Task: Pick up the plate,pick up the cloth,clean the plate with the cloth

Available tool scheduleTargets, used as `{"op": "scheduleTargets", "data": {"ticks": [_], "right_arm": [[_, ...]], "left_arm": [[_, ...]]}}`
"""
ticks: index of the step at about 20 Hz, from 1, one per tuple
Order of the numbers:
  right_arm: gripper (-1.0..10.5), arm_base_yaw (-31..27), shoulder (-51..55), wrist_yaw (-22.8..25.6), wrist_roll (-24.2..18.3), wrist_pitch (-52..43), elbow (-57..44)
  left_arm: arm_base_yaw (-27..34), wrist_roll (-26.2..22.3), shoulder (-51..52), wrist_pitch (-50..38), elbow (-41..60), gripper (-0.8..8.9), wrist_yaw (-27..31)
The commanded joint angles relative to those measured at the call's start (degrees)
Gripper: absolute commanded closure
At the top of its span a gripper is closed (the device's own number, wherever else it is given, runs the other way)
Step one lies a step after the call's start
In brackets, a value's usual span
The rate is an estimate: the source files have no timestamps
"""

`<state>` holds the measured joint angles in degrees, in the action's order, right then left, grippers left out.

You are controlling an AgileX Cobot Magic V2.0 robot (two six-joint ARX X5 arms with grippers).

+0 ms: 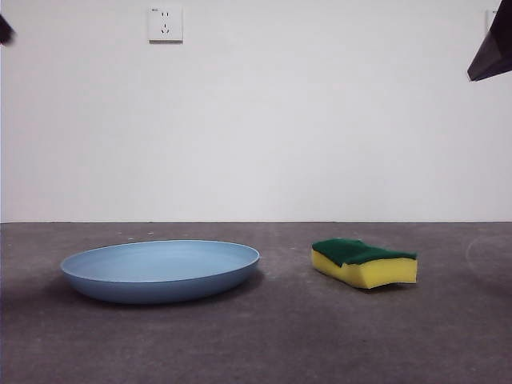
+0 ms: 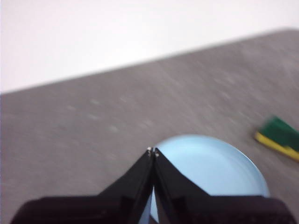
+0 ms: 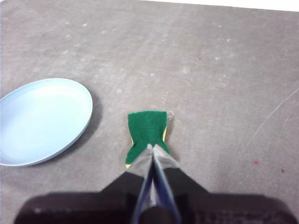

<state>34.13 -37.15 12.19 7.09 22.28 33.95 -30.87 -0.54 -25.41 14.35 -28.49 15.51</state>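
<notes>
Plate (image 1: 160,270): lower left, flat on the table (image 1: 264,344).
Cloth (image 1: 364,262): lower right (green side up).
Left gripper (image 2: 153,151): jaws closed, empty.
Right gripper (image 3: 153,148): jaws closed, empty.

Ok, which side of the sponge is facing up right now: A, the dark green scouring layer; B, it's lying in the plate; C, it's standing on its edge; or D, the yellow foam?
A: the sponge lies flat on the table with its green layer on top and the yellow foam beneath, apart from the plate, as the right wrist view also shows.
</notes>
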Motion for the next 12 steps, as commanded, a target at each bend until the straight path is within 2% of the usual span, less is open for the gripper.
{"op": "scheduleTargets", "data": {"ticks": [1,5,9,12], "right_arm": [[9.5,0.02,0.09,0.15,0.57,-0.35,-0.37],[9.5,0.02,0.09,0.13,0.57,-0.35,-0.37],[9.5,0.02,0.09,0.13,0.57,-0.35,-0.37],[9.5,0.02,0.09,0.13,0.57,-0.33,-0.37]], "left_arm": [[6.84,-1.07,4.57,-1.57,2.14,8.17,-4.33],[18.27,-0.66,14.91,-7.58,12.22,8.17,-12.26],[22.67,2.21,23.52,-9.20,21.81,8.17,-14.38],[24.06,3.50,25.31,-8.94,25.14,8.17,-14.51]]}}
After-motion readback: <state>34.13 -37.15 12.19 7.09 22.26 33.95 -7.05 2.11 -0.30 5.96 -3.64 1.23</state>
